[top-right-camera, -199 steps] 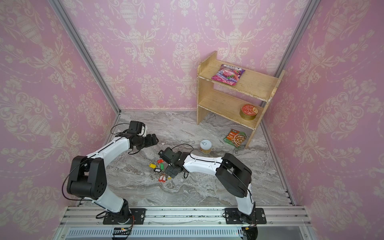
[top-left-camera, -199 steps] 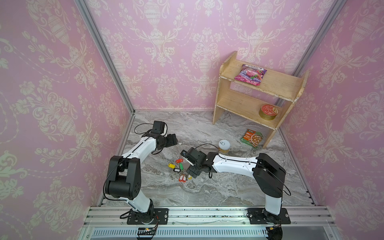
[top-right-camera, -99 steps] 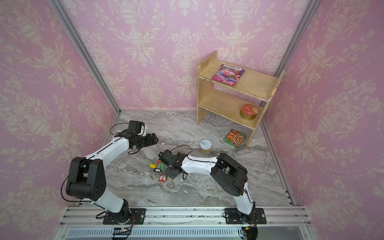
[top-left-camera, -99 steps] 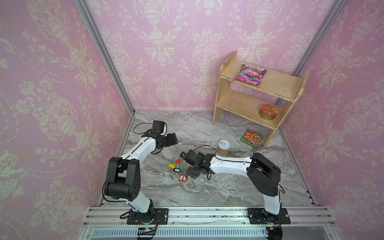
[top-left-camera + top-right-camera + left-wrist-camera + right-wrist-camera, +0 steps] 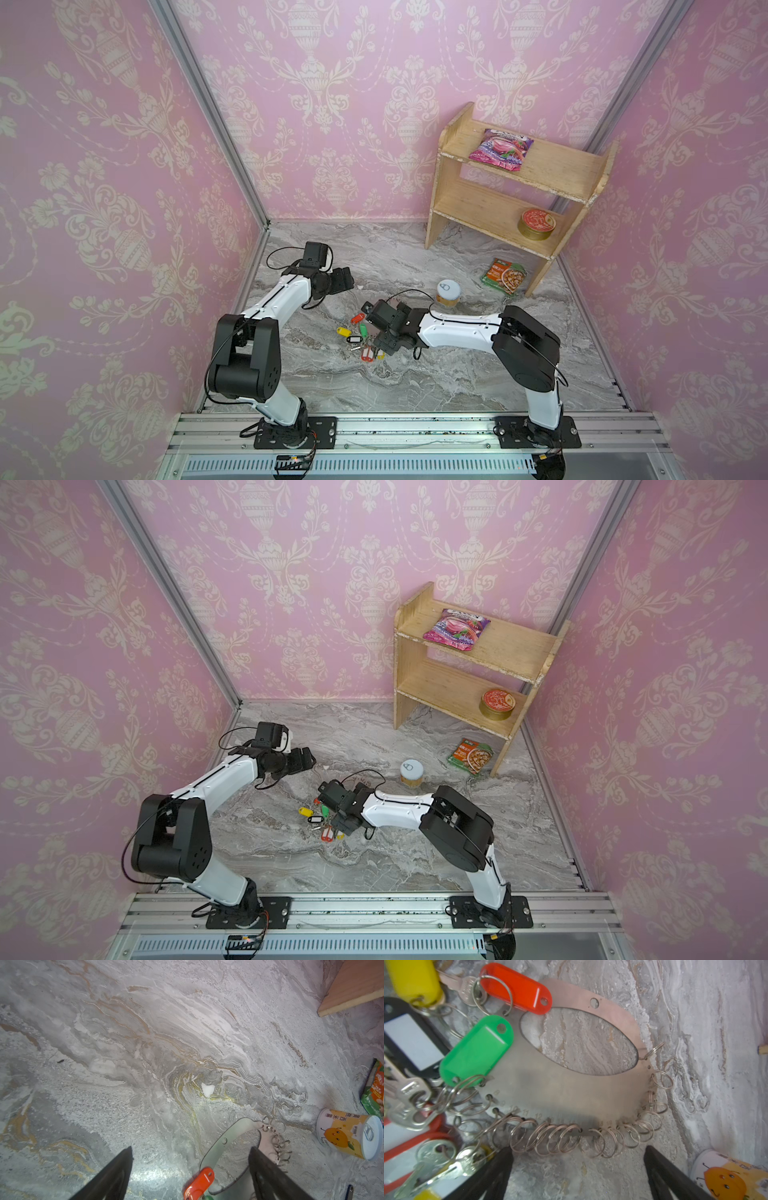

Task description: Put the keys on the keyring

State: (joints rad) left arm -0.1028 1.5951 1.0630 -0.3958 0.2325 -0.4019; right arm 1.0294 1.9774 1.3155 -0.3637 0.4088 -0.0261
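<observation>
The right end effector (image 5: 577, 1149), jaws spread, sits beside the keyring (image 5: 560, 1095)'s ringed edge

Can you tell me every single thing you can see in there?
keyring: one, silvery, flat on the table
plastic tags: several, red, green, yellow and black, bunched at one end of the keyring
keys: several, silvery, among the tags
can: one, white and orange, upright on the table
food packet: one, green and orange, on the table by the shelf's foot
shelf: one, wooden, back right corner
pink packet: one, on the top board
round tin: one, red lid, on the lower board
table: one, grey marble
left gripper: one, black, open, above the table
right gripper: one, black, open, over the keyring
</observation>
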